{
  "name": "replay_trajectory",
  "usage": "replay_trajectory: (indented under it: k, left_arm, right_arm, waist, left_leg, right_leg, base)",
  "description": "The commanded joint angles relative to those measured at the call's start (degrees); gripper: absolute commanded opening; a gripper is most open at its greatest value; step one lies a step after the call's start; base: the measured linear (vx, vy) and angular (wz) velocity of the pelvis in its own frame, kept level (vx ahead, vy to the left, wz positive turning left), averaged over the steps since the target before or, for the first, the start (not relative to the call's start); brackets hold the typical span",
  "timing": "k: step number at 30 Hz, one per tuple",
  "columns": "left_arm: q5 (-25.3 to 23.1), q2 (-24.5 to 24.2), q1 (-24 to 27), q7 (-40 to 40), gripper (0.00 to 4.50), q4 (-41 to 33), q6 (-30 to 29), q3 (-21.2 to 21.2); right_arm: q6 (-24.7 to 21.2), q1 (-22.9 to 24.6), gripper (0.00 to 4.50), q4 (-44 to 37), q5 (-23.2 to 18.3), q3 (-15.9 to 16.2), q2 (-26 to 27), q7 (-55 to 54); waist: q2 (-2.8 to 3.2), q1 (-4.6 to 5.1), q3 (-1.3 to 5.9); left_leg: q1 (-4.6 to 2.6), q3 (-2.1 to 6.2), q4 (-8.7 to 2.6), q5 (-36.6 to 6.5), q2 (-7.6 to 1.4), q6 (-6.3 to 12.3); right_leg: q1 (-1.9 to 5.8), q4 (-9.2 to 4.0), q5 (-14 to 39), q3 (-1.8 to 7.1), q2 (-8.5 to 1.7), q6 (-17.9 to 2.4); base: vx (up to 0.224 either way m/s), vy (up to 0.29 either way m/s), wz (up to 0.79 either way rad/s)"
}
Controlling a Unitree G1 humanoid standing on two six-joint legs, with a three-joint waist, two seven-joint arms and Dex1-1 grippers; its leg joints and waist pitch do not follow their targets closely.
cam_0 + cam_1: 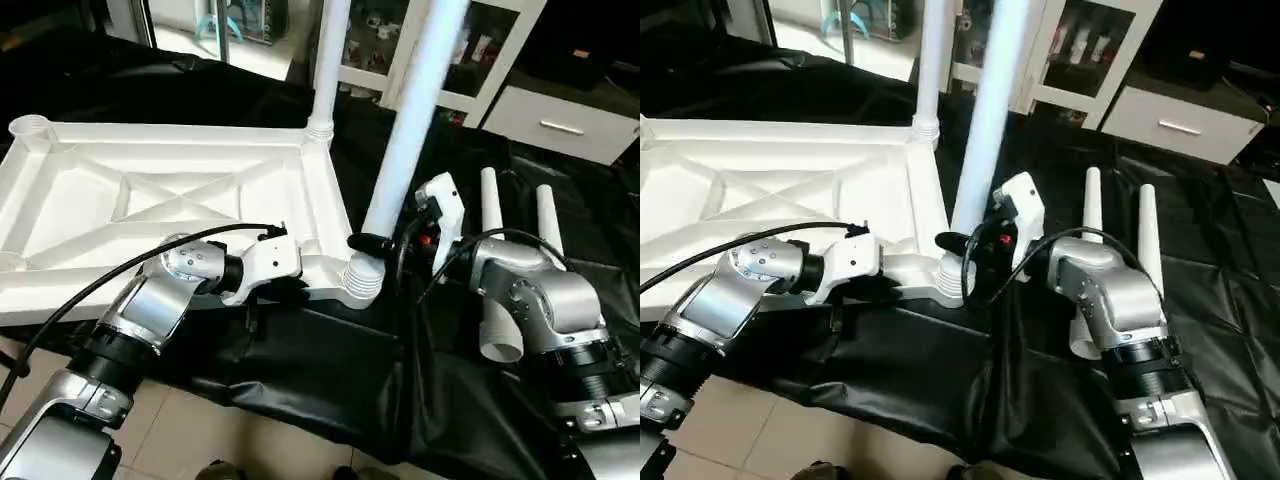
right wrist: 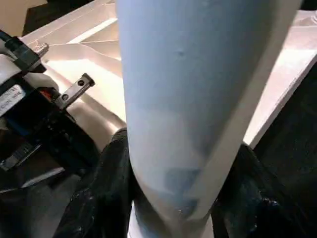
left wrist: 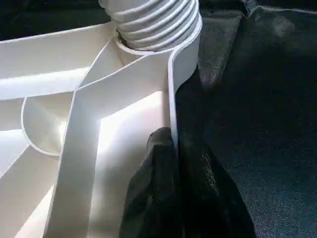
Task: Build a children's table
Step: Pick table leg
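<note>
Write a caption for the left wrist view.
Left gripper shut on the tabletop's raised rim, just below the threaded leg at the corner.

We see a black cloth (image 1: 330,370) draped over the work table, hanging in folds off its near edge. Below that edge lies a pale tiled floor (image 1: 190,430). Beyond the cloth's far side we see a white cabinet (image 1: 480,60) with shelves and, beside it, a white drawer unit (image 1: 560,125) with a metal handle.
</note>
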State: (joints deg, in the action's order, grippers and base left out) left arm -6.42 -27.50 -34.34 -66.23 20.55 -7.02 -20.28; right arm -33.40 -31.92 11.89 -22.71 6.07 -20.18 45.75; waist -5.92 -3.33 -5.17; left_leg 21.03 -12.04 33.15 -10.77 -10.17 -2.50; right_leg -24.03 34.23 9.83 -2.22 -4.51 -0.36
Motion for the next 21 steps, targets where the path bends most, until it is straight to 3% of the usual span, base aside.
replay_trajectory:
  k: [1, 15, 21]
  left_arm:
    - [-0.2, 0.9, 0.0, -1.0, 0.0, 0.0, 1.1, -2.3]
    - [-0.4, 1.0, 0.0, -0.9, 0.0, 0.3, 1.4, -2.3]
    - [-0.4, 1.0, 0.3, -0.7, 0.0, 0.0, 1.1, -2.2]
  right_arm:
    - [0.3, -0.7, 1.83, 1.0, 0.8, 0.6, 0.1, -0.6]
    - [0.8, -1.1, 1.83, 4.4, 3.9, 3.9, 1.7, -0.1]
    - [0.0, -0.1, 1.83, 4.7, 4.8, 3.6, 2.6, -2.5]
  waist:
    - [0.54, 0.04, 3.75]
    - [0.45, 0.22, 3.87]
    - [0.42, 0.38, 3.91]
  left_leg:
    - [-1.51, 1.1, -3.43, -3.3, -3.14, 2.19]
    - [-1.35, 1.28, -3.41, -5.1, -3.16, 1.26]
    - [-1.41, 1.31, -3.42, -6.0, -3.18, 0.64]
  right_leg:
    - [2.71, -2.12, 1.9, 2.46, -3.68, -15.1]
    - [2.66, -2.23, 4.5, 2.46, -3.76, -14.3]
    - [2.52, -2.32, 5.8, 2.46, -3.73, -14.0]
  base:
    - [0.0, 0.0, 0.0]
    - [0.0, 0.0, 0.0]
    - [0.0, 0.0, 0.0]
